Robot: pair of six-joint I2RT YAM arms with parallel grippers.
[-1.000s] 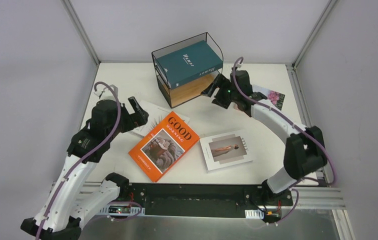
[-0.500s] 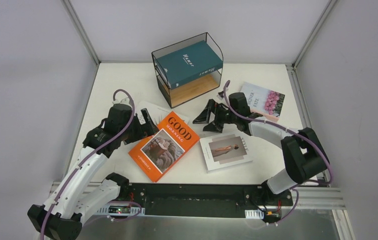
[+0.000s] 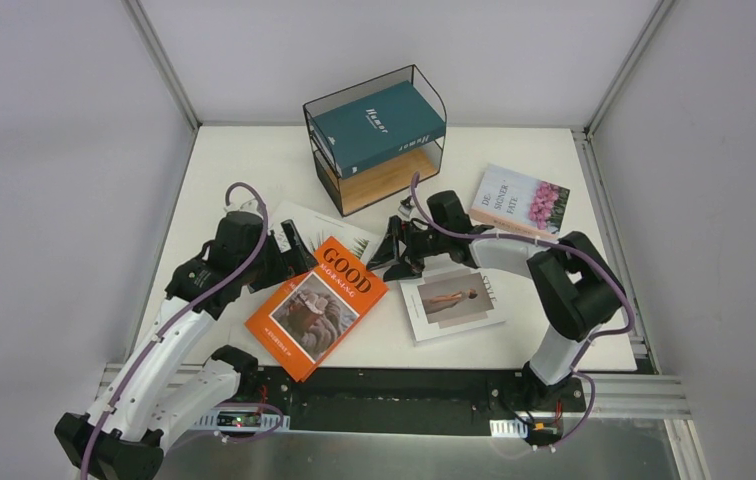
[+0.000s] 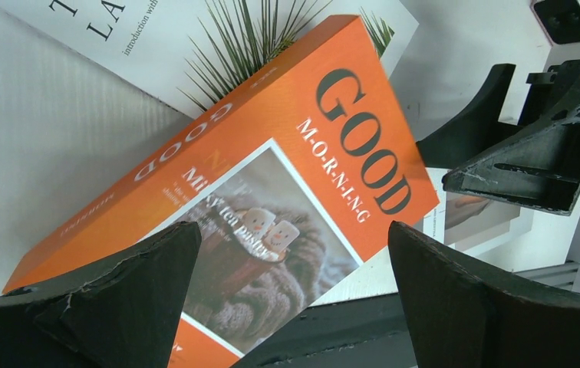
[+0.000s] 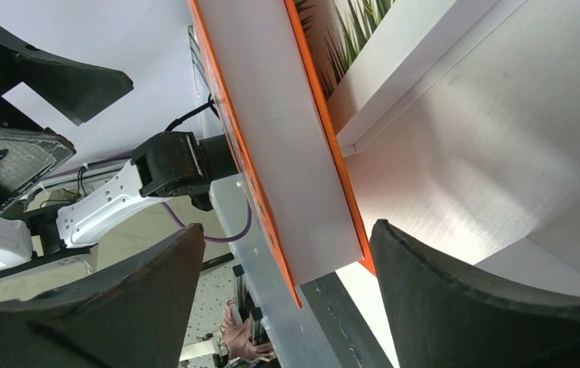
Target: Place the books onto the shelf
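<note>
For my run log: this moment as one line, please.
shelf: teal book on top | orange book: on table | left jaws: open | right jaws: open

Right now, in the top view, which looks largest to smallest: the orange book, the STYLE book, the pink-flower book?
1. orange book, clearly largest.
2. STYLE book.
3. pink-flower book: only slightly smaller and farther from the camera, so this last gap is unsure.
</note>
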